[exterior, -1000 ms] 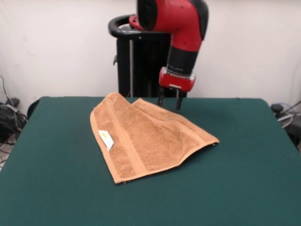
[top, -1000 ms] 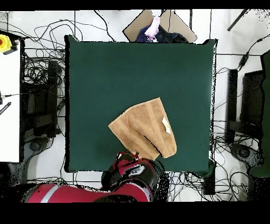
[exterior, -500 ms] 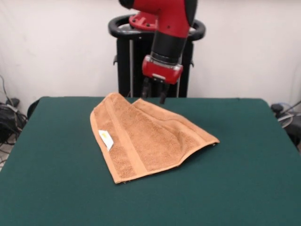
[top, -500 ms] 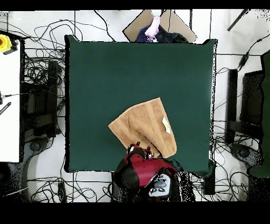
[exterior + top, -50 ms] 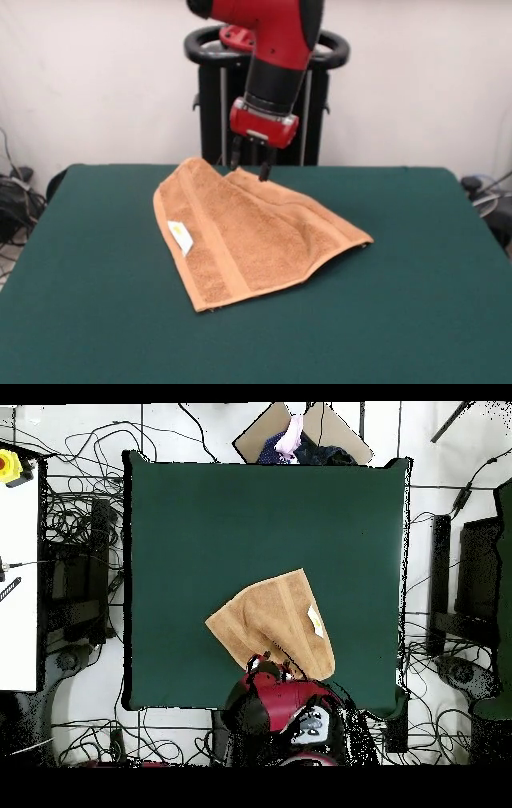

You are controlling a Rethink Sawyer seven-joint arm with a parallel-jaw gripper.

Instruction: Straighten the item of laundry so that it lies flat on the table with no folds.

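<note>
Front view, left to right. Small white tag [image 5: 181, 237] sits on the towel's left part, below and to the left of the fingers. Tan-orange terry cloth towel [image 5: 252, 240] lies folded over on itself on the dark green felt-topped desk [image 5: 88, 312], forming a rough wedge: one corner points toward the camera, another reaches out to the right of the fingers. A woven band runs along its left and near edges. Red and black arm's two dark fingers [image 5: 248, 162] are parted with a clear gap between them, holding nothing; tips hang just over the towel's far edge, contact not discernible. Overhead view: fingers [image 5: 267, 662] over the towel [image 5: 270, 622] edge nearest the robot base; desk [image 5: 200, 524] otherwise bare green.
</note>
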